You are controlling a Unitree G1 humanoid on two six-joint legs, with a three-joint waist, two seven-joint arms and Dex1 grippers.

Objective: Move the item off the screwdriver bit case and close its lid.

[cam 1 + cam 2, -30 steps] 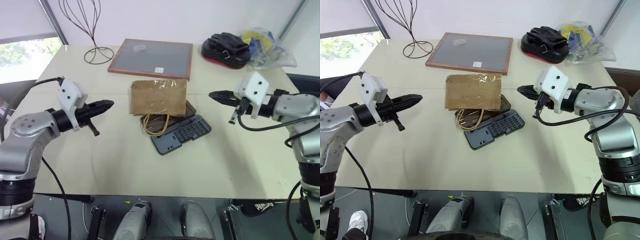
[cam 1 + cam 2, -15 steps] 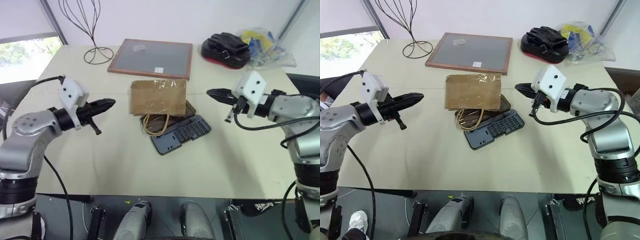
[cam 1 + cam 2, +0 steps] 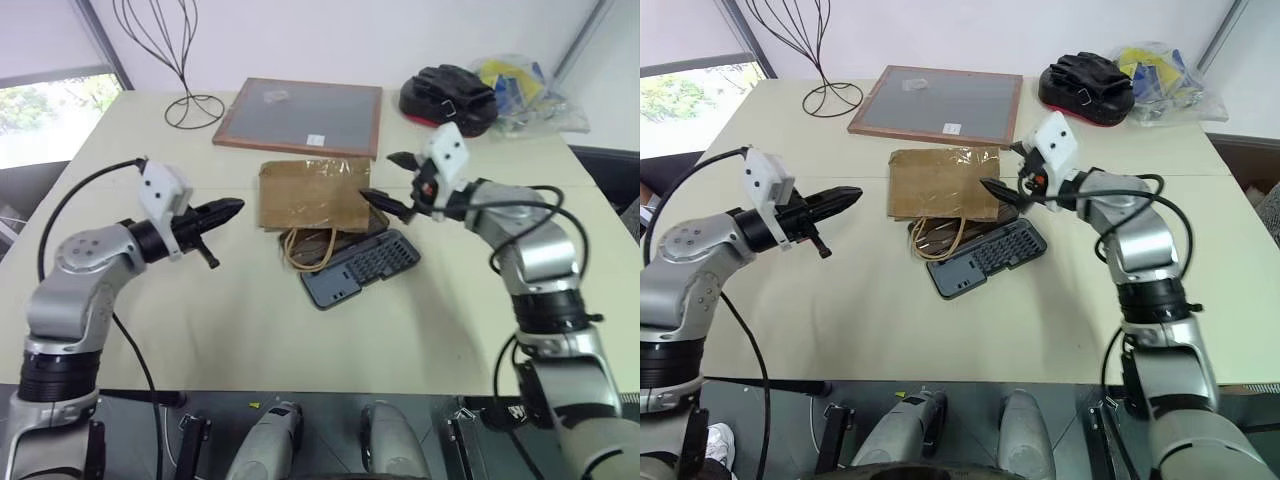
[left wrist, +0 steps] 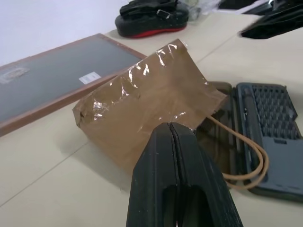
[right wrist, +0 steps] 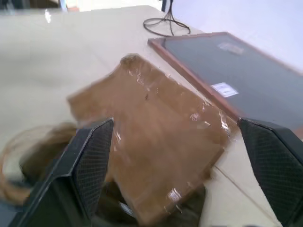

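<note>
**Operator:** Report the scene, largest item first.

**Unit:** The table [image 3: 240, 330] is cream-coloured and carries everything. At its far side lies a wood-framed grey board [image 3: 300, 116], with a wire stand [image 3: 178, 60] to its left and a black pouch [image 3: 458, 98] and a plastic bag [image 3: 525, 88] to its right. The brown paper bag [image 3: 312, 194] lies flat near the table's middle, covering the far part of the screwdriver bit case [image 3: 362, 267]. The case is open: its smoky lid [image 3: 330, 243] lies flat under the bag's near edge and cord handles [image 3: 305, 250], and the grey tray with its rows of bits is exposed on the near side.

**Operator:** State of each gripper?

**Unit:** My right gripper [image 3: 392, 183] is spread wide and holds nothing. It hovers at the bag's right edge, and the right wrist view shows the bag between my two fingers. My left gripper [image 3: 228, 208] is fully closed and empty. It points toward the bag's left edge, a short gap away.
</note>
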